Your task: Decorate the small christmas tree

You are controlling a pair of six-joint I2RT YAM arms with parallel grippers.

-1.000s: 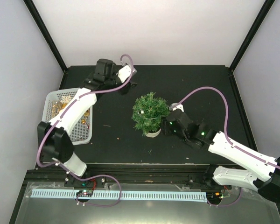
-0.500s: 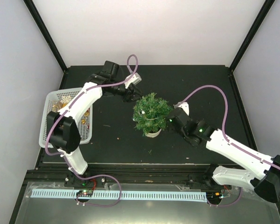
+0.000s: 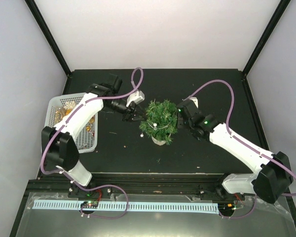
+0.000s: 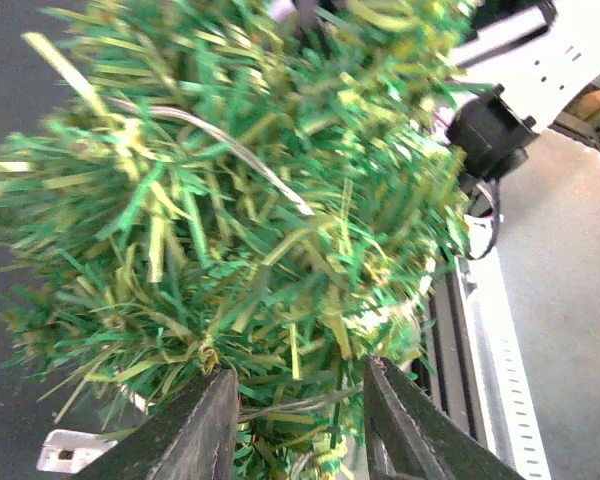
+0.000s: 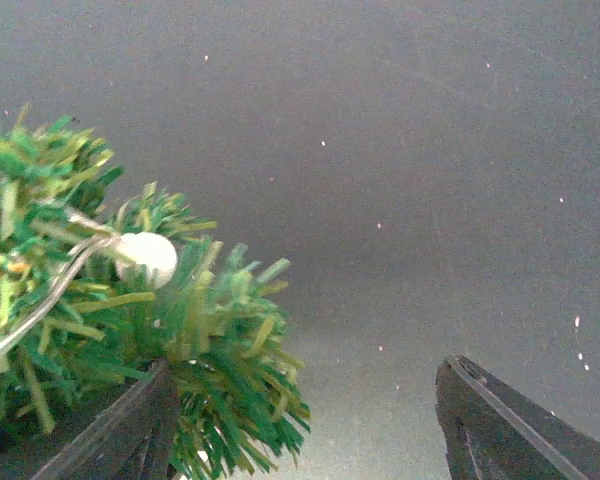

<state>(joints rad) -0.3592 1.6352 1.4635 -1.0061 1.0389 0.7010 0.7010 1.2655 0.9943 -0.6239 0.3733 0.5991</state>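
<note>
The small christmas tree (image 3: 160,120) stands in its cream pot (image 3: 161,140) mid-table, with a thin bead string (image 4: 230,150) draped over its branches. My left gripper (image 3: 133,112) is pushed into the tree's left side. In the left wrist view its fingers (image 4: 195,430) stand apart, with green needles (image 4: 240,200) and a thin strand between them. My right gripper (image 3: 180,116) sits at the tree's right side, wide open. Branches (image 5: 210,340) lie against its left finger (image 5: 120,430), and a white bead (image 5: 146,256) hangs close by.
A white basket (image 3: 53,106) holding gold ornaments sits at the left table edge, beside the left arm. A small white speck (image 3: 159,159) lies on the dark table in front of the pot. Black frame posts rise at the back corners.
My left gripper swung from the back of the table into the tree's left side, its jaws narrowing. My right gripper rose from beside the pot to the tree's right flank.
</note>
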